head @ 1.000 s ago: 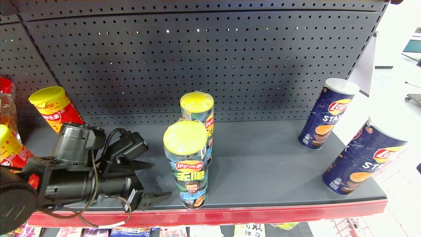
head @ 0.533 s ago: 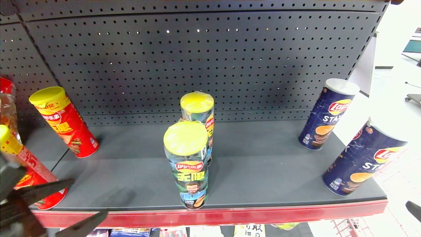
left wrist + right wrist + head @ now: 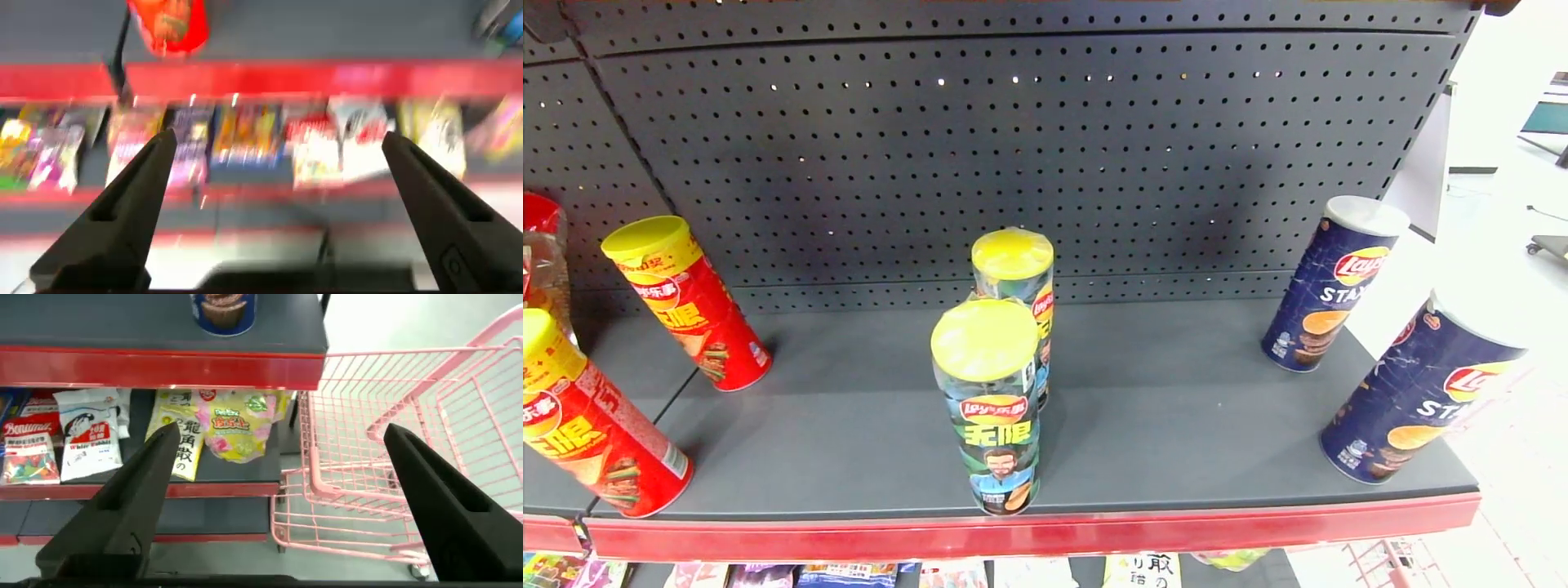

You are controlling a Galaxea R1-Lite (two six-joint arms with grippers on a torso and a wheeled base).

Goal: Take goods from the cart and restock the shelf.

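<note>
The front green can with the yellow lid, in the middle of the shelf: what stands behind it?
A second yellow-lidded can stands directly behind the front can, then the perforated back panel. Its lower part is covered, so whether they touch cannot be told.

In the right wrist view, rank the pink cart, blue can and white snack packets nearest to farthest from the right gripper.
1. pink cart, on the robot's right.
2. blue can, at the upper shelf front edge.
3. white snack packets, back on the lower shelf.

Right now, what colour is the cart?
Pink. The wire cart shows best in the right wrist view.
</note>
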